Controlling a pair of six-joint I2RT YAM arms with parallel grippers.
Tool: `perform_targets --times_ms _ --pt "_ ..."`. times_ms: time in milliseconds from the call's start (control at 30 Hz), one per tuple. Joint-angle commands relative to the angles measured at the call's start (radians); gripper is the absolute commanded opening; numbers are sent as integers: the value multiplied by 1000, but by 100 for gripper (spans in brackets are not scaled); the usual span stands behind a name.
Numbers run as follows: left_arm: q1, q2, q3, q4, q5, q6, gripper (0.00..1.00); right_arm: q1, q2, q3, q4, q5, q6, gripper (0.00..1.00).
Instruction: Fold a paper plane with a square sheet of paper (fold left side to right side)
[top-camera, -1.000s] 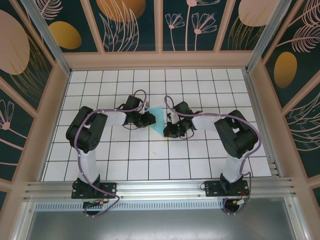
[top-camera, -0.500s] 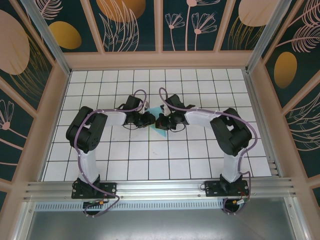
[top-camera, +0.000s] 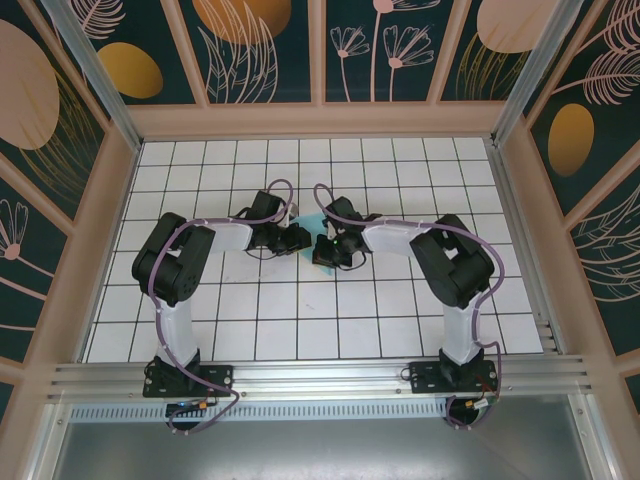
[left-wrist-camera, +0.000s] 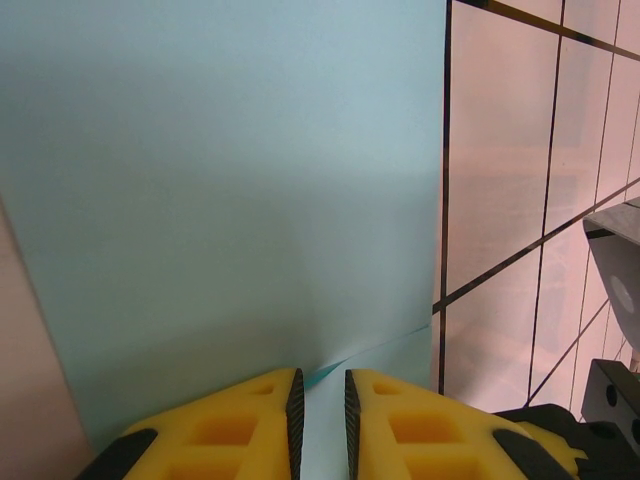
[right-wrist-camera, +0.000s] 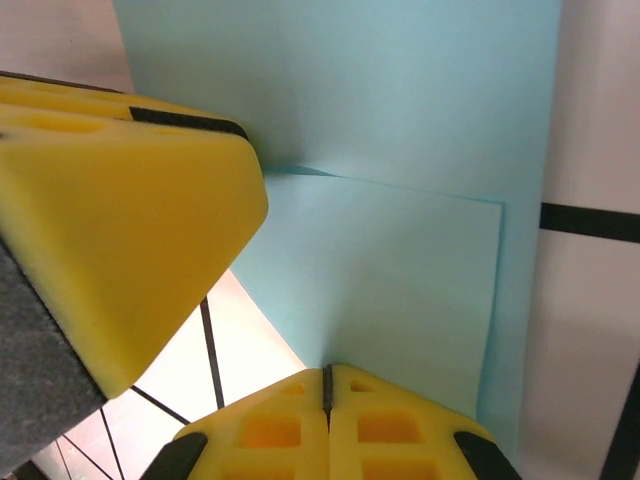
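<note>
The sheet of paper (top-camera: 314, 222) lies in the middle of the white table (top-camera: 300, 320), between the two arms. It is not a plane yet. One part is folded over onto the flat part, so a fold looks started, but there is no point and no wings, and I think most of the folding is left. The left gripper (left-wrist-camera: 320, 382) is almost closed over the paper and pinches nothing. The right gripper (right-wrist-camera: 326, 375) is closed tight, seems to pinch the paper, and its tip touches the flat part
</note>
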Motion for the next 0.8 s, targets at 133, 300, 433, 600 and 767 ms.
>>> perform_targets --times_ms 133,300,433,600,767 --pt "-5 89 -30 -71 -98 39 22 3 -32 -81 -98 35 5 0" --pt "-5 91 -28 -74 -101 39 22 -9 -70 -107 -106 47 -1 0" --pt "-5 91 -28 -78 -106 42 22 -16 -88 -110 -133 62 -16 0" --pt "-5 90 -27 -81 -110 43 22 -20 -95 -135 -147 60 -31 0" --pt "-5 87 -26 -88 -113 47 22 -30 -116 -174 -144 61 -27 0"
